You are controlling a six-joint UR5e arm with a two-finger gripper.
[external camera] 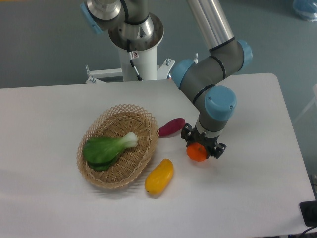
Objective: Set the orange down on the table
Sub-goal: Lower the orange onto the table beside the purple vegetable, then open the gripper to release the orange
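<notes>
The orange (196,152) is a small round bright-orange fruit held between the black fingers of my gripper (198,148), which is shut on it. It hangs low over the white table (247,198), right of the purple vegetable and the yellow fruit. Whether it touches the tabletop I cannot tell. The arm's grey wrist and blue cap hide the top of the gripper.
A wicker basket (94,168) with a green bok choy (106,148) stands left of centre. A purple sweet potato (171,127) lies by the basket's right rim, close to the gripper. A yellow mango-like fruit (159,176) lies below it. The robot base (136,44) stands at the back.
</notes>
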